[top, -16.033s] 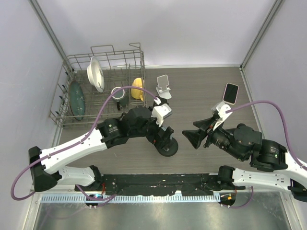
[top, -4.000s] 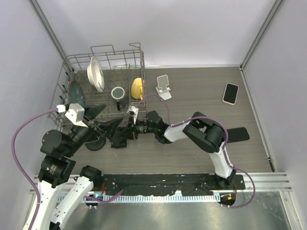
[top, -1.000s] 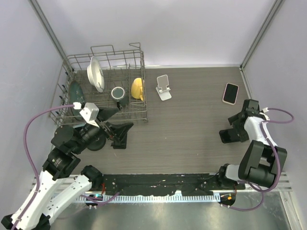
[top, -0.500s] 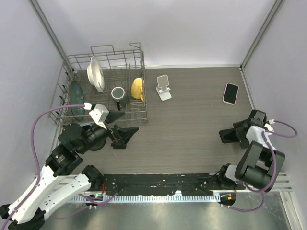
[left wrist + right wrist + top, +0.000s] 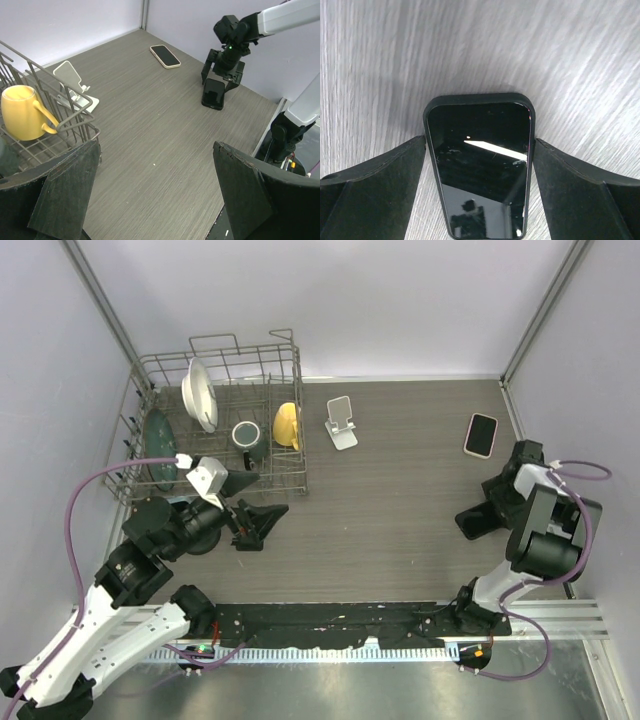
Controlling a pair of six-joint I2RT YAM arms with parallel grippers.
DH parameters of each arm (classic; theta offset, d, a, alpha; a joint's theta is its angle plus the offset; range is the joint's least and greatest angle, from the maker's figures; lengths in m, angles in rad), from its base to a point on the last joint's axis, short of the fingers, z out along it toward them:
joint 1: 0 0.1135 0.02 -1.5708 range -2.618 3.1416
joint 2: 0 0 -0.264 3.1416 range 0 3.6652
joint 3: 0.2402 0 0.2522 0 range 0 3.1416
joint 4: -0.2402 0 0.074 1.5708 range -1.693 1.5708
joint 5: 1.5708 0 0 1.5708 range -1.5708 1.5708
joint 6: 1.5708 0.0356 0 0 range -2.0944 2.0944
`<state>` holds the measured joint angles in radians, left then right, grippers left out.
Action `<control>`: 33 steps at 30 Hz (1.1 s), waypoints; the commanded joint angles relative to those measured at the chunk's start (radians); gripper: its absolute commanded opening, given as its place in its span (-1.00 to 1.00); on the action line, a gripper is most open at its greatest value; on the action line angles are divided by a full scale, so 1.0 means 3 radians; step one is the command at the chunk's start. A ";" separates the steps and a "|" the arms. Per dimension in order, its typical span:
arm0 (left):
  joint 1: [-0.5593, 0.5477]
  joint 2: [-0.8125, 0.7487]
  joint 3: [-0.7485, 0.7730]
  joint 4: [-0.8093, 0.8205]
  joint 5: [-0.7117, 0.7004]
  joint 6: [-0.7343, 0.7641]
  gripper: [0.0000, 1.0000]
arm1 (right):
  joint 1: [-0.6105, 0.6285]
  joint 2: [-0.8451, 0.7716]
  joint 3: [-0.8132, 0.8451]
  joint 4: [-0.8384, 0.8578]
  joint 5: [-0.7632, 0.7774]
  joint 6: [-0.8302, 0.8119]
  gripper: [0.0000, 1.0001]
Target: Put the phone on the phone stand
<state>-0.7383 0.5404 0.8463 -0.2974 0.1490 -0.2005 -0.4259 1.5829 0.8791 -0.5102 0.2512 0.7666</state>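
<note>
A black phone (image 5: 480, 170) lies screen up on the wood table, at the right in the top view (image 5: 473, 523). My right gripper (image 5: 480, 145) is open and straddles it. Its fingers (image 5: 395, 175) sit close against both long edges, and I see no gap there. The left wrist view shows that gripper over the phone (image 5: 214, 95). The white phone stand (image 5: 342, 422) stands empty beside the rack, also in the left wrist view (image 5: 75, 85). My left gripper (image 5: 272, 494) hangs open and empty over the table's left (image 5: 155, 150).
A second phone in a light case (image 5: 481, 434) lies near the back right wall. The wire dish rack (image 5: 215, 345) at back left holds a white plate (image 5: 199, 392), a green plate (image 5: 160, 445), a dark cup (image 5: 247, 435) and a yellow mug (image 5: 22, 112).
The right wrist has swung round above the black phone, its fingers staying on either side of it. The left arm drifted slightly right, then held still.
</note>
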 commanded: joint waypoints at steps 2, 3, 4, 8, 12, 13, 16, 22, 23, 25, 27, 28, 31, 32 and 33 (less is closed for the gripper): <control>-0.0009 0.0040 0.0094 0.0056 -0.0031 0.0060 1.00 | 0.0438 0.0230 0.0270 -0.0339 0.0135 0.0006 0.82; -0.0014 0.0040 0.0094 0.0050 -0.0036 0.0060 0.99 | 0.0539 0.0256 0.0265 -0.0339 0.0124 0.0012 0.82; -0.0009 0.0050 0.0094 0.0045 -0.0052 0.0065 1.00 | 0.0586 0.0276 0.0260 -0.0355 0.0109 0.0032 0.82; -0.0014 0.0075 0.0099 0.0025 -0.0072 0.0080 1.00 | 0.0846 0.0302 0.0199 -0.0360 0.0006 0.0093 0.53; -0.0014 0.0126 0.0124 -0.0001 -0.0082 0.0090 0.99 | 0.1286 0.0216 0.0077 -0.0462 0.0052 0.0246 0.42; -0.0014 0.0152 0.0124 -0.0016 -0.0077 0.0095 1.00 | 0.1439 0.0185 0.0041 -0.0493 0.0052 0.0303 0.38; -0.0009 0.0178 0.0140 -0.0047 -0.0108 0.0116 1.00 | 0.1904 -0.0014 -0.0184 -0.0457 0.0042 0.0599 0.10; -0.0014 0.0254 0.0155 -0.0082 -0.0185 0.0147 1.00 | 0.2666 -0.0260 -0.0328 -0.0569 0.0220 0.1284 -0.25; -0.0014 0.0270 0.0160 -0.0088 -0.0195 0.0152 1.00 | 0.2920 -0.0281 -0.0307 -0.0605 0.0338 0.1391 -0.28; -0.0014 0.0315 0.0170 -0.0113 -0.0215 0.0157 1.00 | 0.3178 -0.0306 -0.0261 -0.0636 0.0430 0.1729 -0.34; -0.0014 0.0367 0.0185 -0.0123 -0.0236 0.0157 0.99 | 0.3423 -0.0317 -0.0256 -0.0595 0.0466 0.1913 -0.46; -0.0014 0.0382 0.0186 -0.0139 -0.0256 0.0157 0.99 | 0.3470 -0.0317 -0.0266 -0.0494 0.0467 0.2020 -0.54; -0.0014 0.0443 0.0196 -0.0154 -0.0272 0.0121 1.00 | 0.3588 -0.0276 -0.0297 -0.0274 0.0451 0.2148 -0.89; -0.0014 0.0459 0.0211 -0.0154 -0.0272 0.0076 1.00 | 0.3603 -0.0271 -0.0287 -0.0253 0.0466 0.2164 -0.98; -0.0014 0.0484 0.0221 -0.0154 -0.0277 0.0030 0.99 | 0.3618 -0.0291 -0.0277 -0.0217 0.0517 0.2144 -0.99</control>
<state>-0.7387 0.6659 0.8642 -0.3473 0.0868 -0.1745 0.6441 1.5040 0.8078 -0.6559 0.3912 1.2755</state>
